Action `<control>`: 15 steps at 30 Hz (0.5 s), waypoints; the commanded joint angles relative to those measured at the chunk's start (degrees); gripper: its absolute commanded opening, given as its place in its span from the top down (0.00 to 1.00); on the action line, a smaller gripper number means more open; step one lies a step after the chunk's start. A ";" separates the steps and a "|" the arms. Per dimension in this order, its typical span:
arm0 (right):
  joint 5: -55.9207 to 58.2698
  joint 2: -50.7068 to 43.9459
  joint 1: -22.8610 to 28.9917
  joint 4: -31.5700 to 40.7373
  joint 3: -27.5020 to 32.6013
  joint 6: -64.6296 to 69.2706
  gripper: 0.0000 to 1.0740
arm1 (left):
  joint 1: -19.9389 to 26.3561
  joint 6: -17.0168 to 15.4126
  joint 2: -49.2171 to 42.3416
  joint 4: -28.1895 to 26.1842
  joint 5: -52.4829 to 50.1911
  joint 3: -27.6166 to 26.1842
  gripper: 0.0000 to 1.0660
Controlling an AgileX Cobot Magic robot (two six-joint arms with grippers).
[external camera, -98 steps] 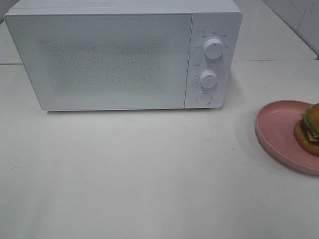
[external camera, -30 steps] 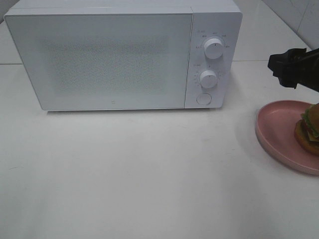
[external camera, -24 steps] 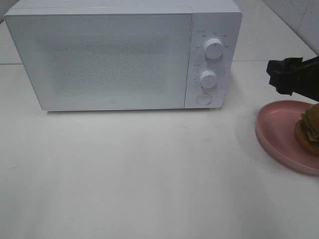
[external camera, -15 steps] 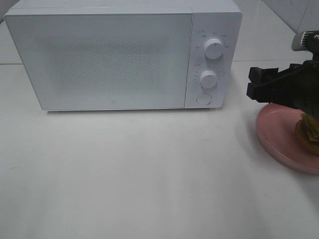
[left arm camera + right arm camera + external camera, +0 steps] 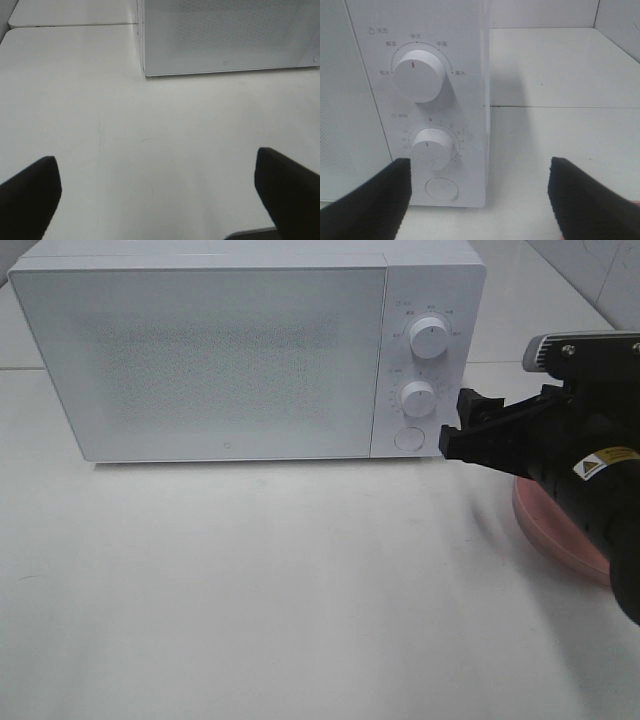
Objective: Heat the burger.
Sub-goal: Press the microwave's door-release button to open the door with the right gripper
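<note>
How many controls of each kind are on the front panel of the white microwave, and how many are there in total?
Knobs: 2 (upper knob, lower knob)
Round button: 1
Total: 3

The right gripper, out of view at first, came in from the right edge and travelled left over the pink plate to just beside the control panel of the microwave. Its arm came to hide the burger and most of the plate.
</note>
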 commanded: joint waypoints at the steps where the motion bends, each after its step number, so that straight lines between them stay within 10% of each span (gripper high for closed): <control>1: -3.90 1.66 3.09 3.04 -0.23 -0.92 0.30 | 0.23 -0.06 -1.38 0.23 -0.06 0.00 0.08; 15: -5.04 8.77 7.68 7.73 -5.56 -1.26 0.30 | 0.23 -0.06 -1.38 0.23 -0.06 0.00 0.08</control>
